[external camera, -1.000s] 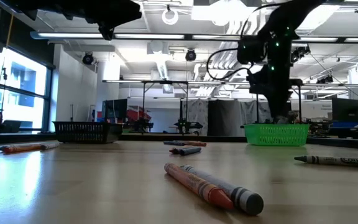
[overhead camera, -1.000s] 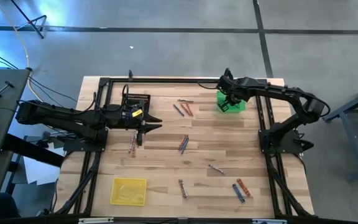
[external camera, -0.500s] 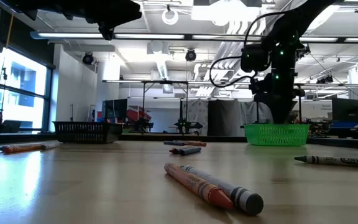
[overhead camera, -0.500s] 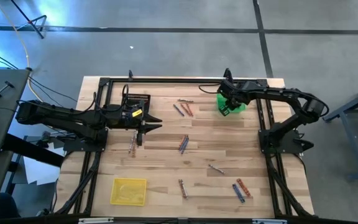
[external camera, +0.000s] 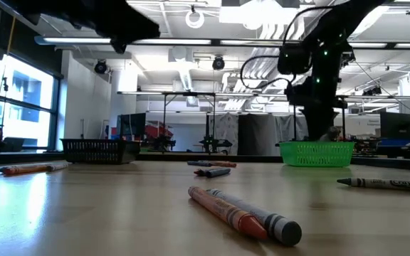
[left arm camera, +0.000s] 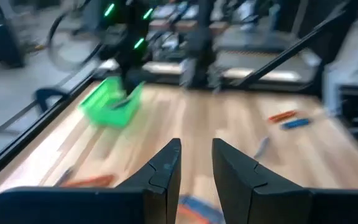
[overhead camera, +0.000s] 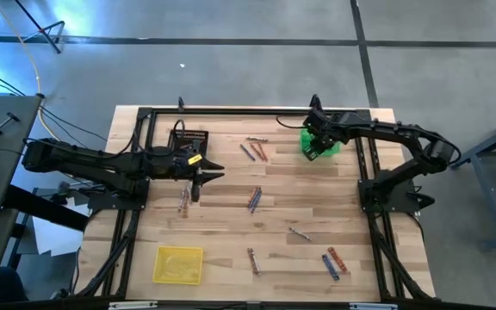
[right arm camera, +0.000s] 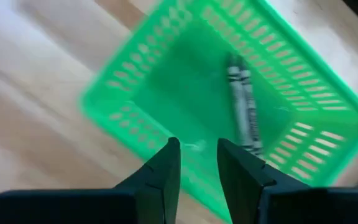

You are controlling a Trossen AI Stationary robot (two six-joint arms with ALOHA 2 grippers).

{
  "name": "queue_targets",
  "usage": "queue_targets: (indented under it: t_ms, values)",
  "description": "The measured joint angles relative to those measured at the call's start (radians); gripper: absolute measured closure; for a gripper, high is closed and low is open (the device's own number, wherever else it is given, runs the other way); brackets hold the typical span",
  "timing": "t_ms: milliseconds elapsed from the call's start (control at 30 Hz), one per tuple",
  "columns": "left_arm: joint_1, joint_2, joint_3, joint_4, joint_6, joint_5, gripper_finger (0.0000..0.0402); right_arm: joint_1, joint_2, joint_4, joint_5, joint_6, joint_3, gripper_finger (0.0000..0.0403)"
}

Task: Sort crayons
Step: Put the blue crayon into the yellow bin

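Across the wooden tabletop [overhead camera: 231,215], between the earlier frames and this one, you had moved only your right arm: its wrist shifted slightly over the green basket [overhead camera: 321,145] at the far right corner and sank a little in the low view, while your left arm and every loose crayon kept their places. Two grey crayons [right arm camera: 242,109] lay side by side inside the basket in the right wrist view, which suggests that a grey drop was complete and that you were free to fetch the next stick.

Your right arm reached from its base at the right edge across to the basket, with the right hand [right arm camera: 197,158] pointing down above the basket's floor, its fingers a narrow gap apart and empty. Your left arm lay stretched from the left edge toward the middle, beside the black basket [overhead camera: 189,139]; the left hand [overhead camera: 211,170] was likewise narrowly parted and held nothing.

The yellow tray [overhead camera: 179,263] sat near the front left corner.

The remaining crayons [overhead camera: 254,199] lay scattered in small groups: a pair at mid-table, others near the far edge [overhead camera: 253,150], one group just under your left hand [overhead camera: 184,201], and several toward the front right [overhead camera: 334,262]. Most of the sorting therefore appeared undone.
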Motion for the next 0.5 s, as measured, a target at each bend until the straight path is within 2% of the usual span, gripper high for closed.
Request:
queue_targets:
  t_ms: [100, 167, 367, 500]
  values:
    - [0.008, 0.046, 0.0, -0.022, 0.0, -0.093, 0.0321, 0.003, -0.051, 0.01, -0.071, 0.018, 0.0, 0.0311]
    - [0.027, 0.085, 0.0, -0.036, 0.0, -0.108, 0.0321, 0.016, -0.088, 0.028, -0.113, 0.035, 0.0, 0.0313]
    - [0.12, 0.214, 0.0, -0.03, 0.052, -0.052, 0.0321, 0.126, -0.192, 0.15, -0.247, 0.057, 0.0, 0.0314]
    - [0.199, 0.286, 0.022, -0.047, 0.06, -0.004, 0.0321, 0.229, -0.237, 0.271, -0.26, 0.057, 0.0, 0.0314]
